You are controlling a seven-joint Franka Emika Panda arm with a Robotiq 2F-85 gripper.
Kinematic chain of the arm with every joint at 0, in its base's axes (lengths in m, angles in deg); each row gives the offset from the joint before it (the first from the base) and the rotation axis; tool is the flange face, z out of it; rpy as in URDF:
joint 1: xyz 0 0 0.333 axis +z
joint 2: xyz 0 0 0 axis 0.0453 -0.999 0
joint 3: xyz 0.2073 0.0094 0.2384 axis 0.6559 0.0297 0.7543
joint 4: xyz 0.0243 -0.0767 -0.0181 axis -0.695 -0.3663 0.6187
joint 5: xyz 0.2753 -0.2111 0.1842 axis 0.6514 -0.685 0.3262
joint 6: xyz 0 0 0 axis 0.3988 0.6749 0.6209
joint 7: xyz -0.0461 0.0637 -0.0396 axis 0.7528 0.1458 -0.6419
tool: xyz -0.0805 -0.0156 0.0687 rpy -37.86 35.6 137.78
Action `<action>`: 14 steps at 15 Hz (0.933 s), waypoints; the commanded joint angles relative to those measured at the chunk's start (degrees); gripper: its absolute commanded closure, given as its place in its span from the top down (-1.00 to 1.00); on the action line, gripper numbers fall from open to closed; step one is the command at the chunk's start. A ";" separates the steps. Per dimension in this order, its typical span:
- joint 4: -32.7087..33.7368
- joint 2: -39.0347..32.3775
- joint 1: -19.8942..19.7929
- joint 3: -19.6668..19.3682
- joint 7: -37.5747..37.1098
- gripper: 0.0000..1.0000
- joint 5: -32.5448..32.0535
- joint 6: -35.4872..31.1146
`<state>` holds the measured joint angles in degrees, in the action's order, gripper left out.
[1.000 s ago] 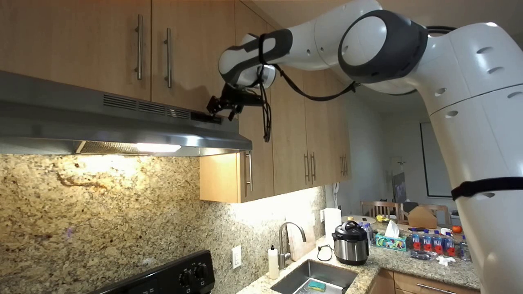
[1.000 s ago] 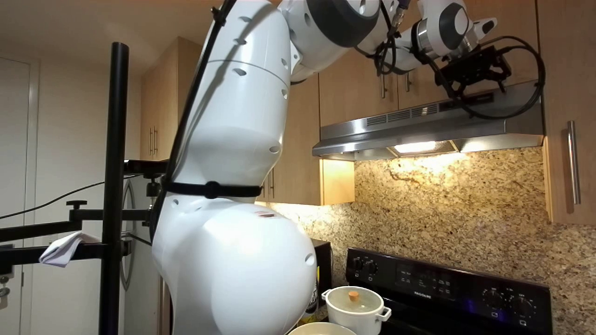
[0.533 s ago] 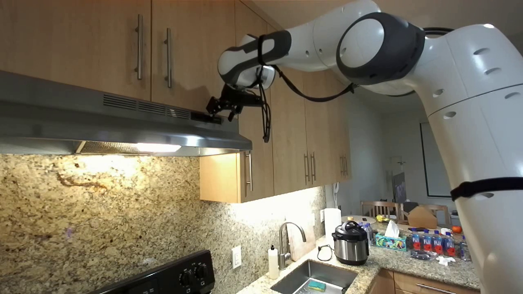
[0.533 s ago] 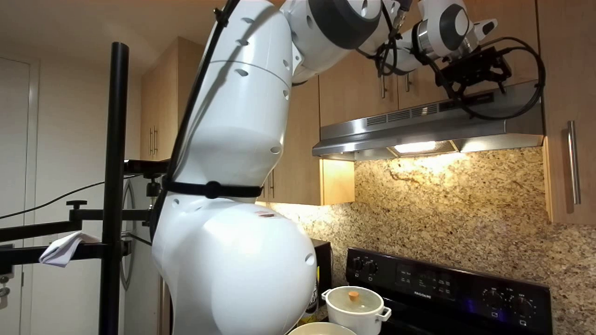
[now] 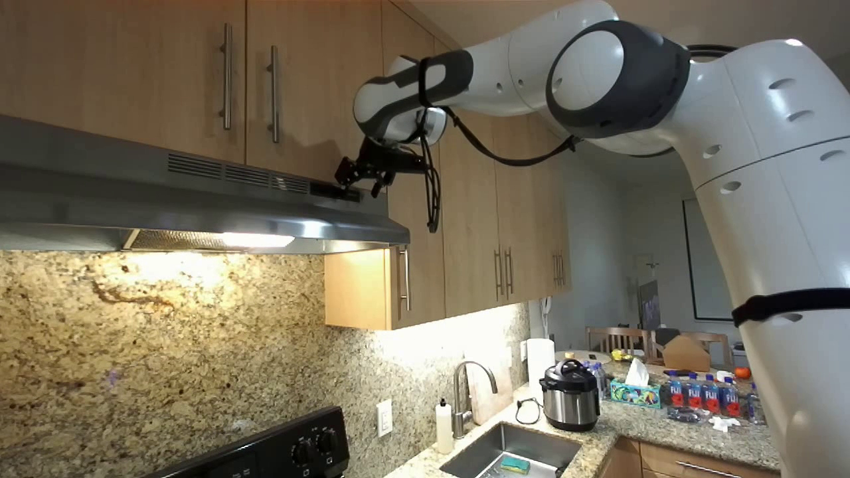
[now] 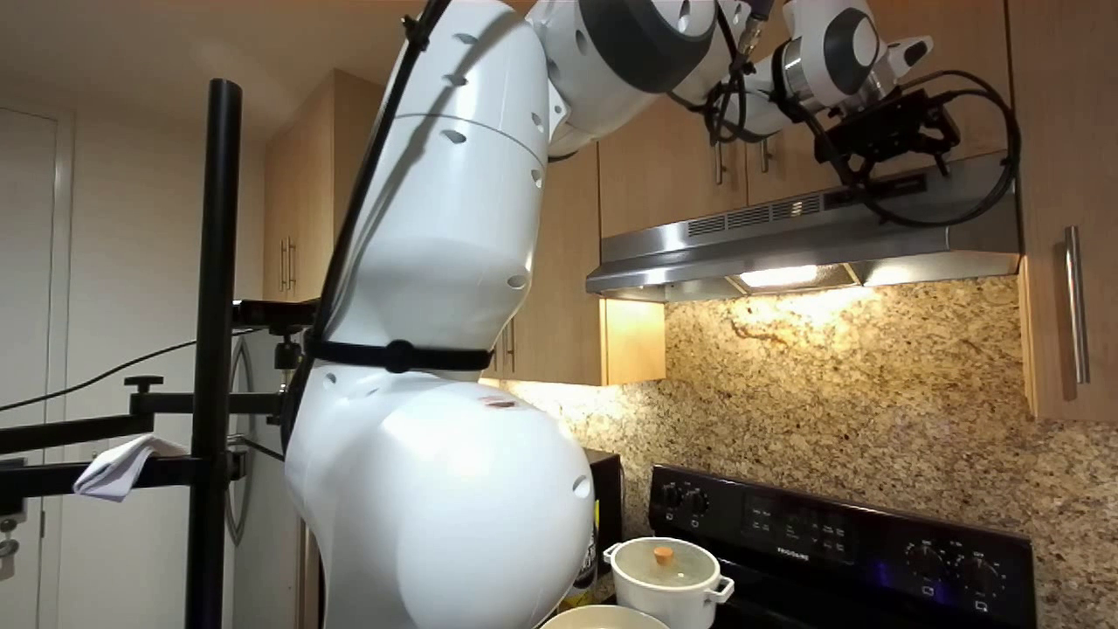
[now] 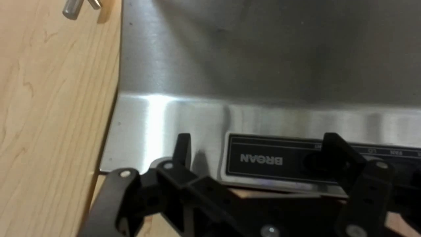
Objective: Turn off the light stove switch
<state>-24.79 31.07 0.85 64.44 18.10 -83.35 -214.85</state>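
The gripper has its jaws wide apart, nothing clasped, and the fingertip on the right of the wrist view is the one to watch! Just beside it, on its inner side and partly hidden by it, sits a dark rounded shape, by my reckoning the light switch; just ahead of that, the label shows only "HT", upside down, before the finger covers the rest. Touching or not? Can't tell. The opposite fingertip stands well apart, off the end of the Broan control strip, whose long axis runs nearly in line from fingertip to fingertip. So one finger is far nearer, and the next move looks to want a small inward nudge along that line, or a push straight ahead with that finger. Mind the FAN marking, out past it: drift that way and the wrong control could go. Outward and below the gripper spreads the range hood, and in its underside the hood lamp is lit in both exterior views, so the job isn't done yet.
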 commanded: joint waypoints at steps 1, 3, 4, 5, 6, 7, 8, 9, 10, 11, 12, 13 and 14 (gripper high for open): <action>1.82 -0.91 0.76 -0.83 -5.30 1.00 -3.31 1.08; 1.93 -0.94 1.01 -0.92 -7.28 1.00 -4.45 1.38; 1.98 -0.94 1.13 -0.98 -8.11 1.00 -4.89 1.57; 2.03 -0.94 1.19 -0.98 -8.82 1.00 -5.28 1.79; 2.09 -0.94 1.24 -0.99 -9.45 1.00 -5.69 2.01; 2.17 -0.95 1.31 -0.99 -10.15 1.00 -6.16 2.25; 2.24 -0.94 1.36 -0.98 -10.72 1.00 -6.52 2.51; 2.34 -0.94 1.44 -1.00 -11.41 1.00 -6.95 2.86; 2.43 -0.94 1.51 -1.01 -12.00 1.00 -7.28 3.17; 2.51 -0.94 1.63 -1.09 -12.59 1.00 -7.75 3.46; 2.58 -0.94 1.74 -1.14 -13.28 1.00 -8.29 3.76; 2.68 -0.94 1.83 -1.15 -13.96 1.00 -8.80 4.11; 2.79 -0.95 1.89 -1.16 -14.61 1.00 -9.25 4.46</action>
<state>-24.01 31.07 2.24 64.13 7.01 -89.75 -212.24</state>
